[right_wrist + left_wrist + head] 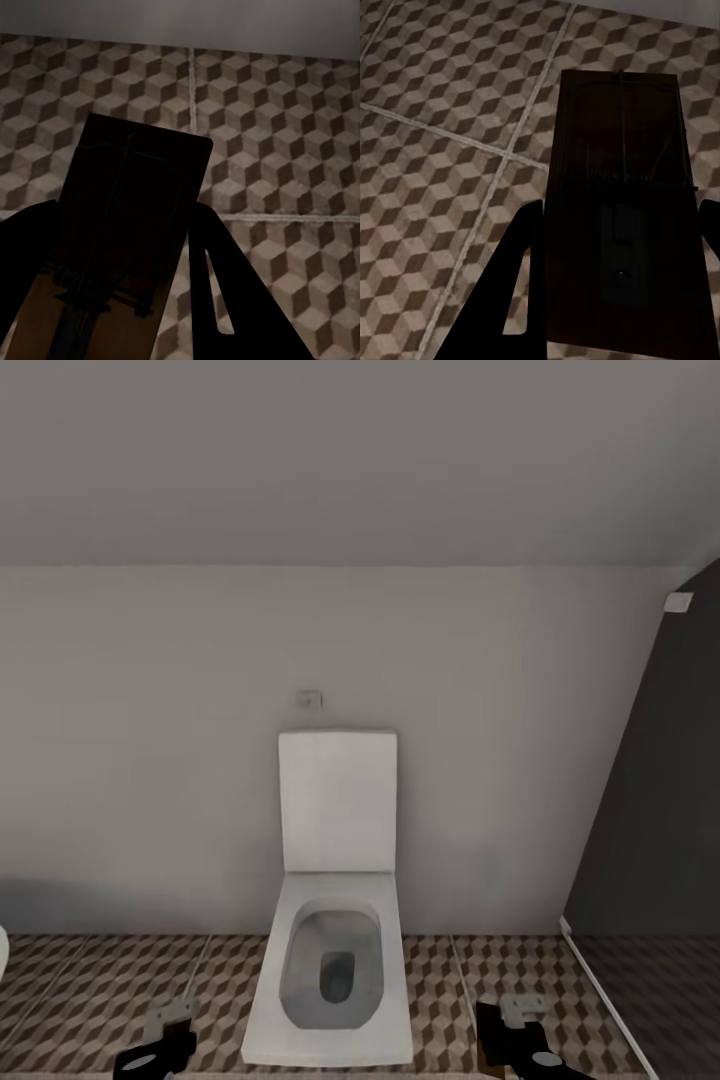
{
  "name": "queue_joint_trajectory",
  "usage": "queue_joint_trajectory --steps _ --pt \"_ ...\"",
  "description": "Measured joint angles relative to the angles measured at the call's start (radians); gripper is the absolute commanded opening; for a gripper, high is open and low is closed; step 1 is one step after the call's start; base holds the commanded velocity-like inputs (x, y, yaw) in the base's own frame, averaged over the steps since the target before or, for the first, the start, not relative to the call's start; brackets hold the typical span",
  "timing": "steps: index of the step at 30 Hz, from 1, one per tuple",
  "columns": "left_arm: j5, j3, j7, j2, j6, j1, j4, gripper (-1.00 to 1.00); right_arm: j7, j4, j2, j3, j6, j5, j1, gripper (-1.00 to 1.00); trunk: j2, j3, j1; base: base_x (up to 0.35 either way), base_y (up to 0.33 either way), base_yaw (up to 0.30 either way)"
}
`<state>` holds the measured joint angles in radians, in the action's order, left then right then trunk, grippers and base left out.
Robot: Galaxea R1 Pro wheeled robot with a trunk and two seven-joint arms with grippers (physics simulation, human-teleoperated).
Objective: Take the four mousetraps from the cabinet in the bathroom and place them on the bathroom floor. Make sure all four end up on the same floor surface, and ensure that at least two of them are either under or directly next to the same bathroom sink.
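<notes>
Left wrist view, nearest first: the left gripper (619,300) has its two dark fingers (514,285) closed in on the long sides of a mousetrap (622,187), a flat rectangular board seen in deep shadow with its wire spring faintly visible across the middle. The board runs from the lower centre of the frame up to the upper right, held above the bathroom floor (442,112), whose brown, beige and white cube-pattern tiles and pale grout lines fill the left and top of the frame.

In the right wrist view, the right gripper (112,300) likewise grips a second mousetrap (135,202); one finger (225,292) stands at the lower right of the board and the other lies along the lower left edge. This board reaches from the bottom left up toward the frame's centre, dark at its far end and tan at the lower left corner. Patterned tiles lie beyond it, meeting a pale wall (180,19) along the top.

From the head view, both arms show at the bottom edge, left at the lower left and right at the lower right. Between and beyond them stands a white toilet (335,960) with its lid (337,800) raised against the grey wall. A small plate (309,699) sits on the wall above the lid, and a dark panel (660,780) slants up the right side.
</notes>
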<state>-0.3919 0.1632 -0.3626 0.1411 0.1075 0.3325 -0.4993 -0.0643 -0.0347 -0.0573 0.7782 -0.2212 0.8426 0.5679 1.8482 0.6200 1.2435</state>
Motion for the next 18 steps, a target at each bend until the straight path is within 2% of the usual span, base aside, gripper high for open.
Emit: queue_joint_trajectory --steps 3,10,18 --pt "0.000 0.000 0.000 0.001 0.001 0.000 0.000 -1.00 0.000 0.000 0.000 0.000 0.000 0.000 0.000 -1.00 0.021 0.009 0.012 0.024 0.003 0.000" --pt "0.000 0.000 -0.002 -0.005 0.002 0.000 0.000 -1.00 0.000 0.000 0.000 0.000 0.000 0.000 0.000 -1.00 0.070 0.031 0.038 0.173 0.057 0.000" --pt "0.000 0.000 -0.002 -0.005 0.000 0.000 0.000 -1.00 0.000 0.000 0.000 0.000 0.000 0.000 0.000 -1.00 0.126 0.056 0.069 0.022 0.007 0.000"
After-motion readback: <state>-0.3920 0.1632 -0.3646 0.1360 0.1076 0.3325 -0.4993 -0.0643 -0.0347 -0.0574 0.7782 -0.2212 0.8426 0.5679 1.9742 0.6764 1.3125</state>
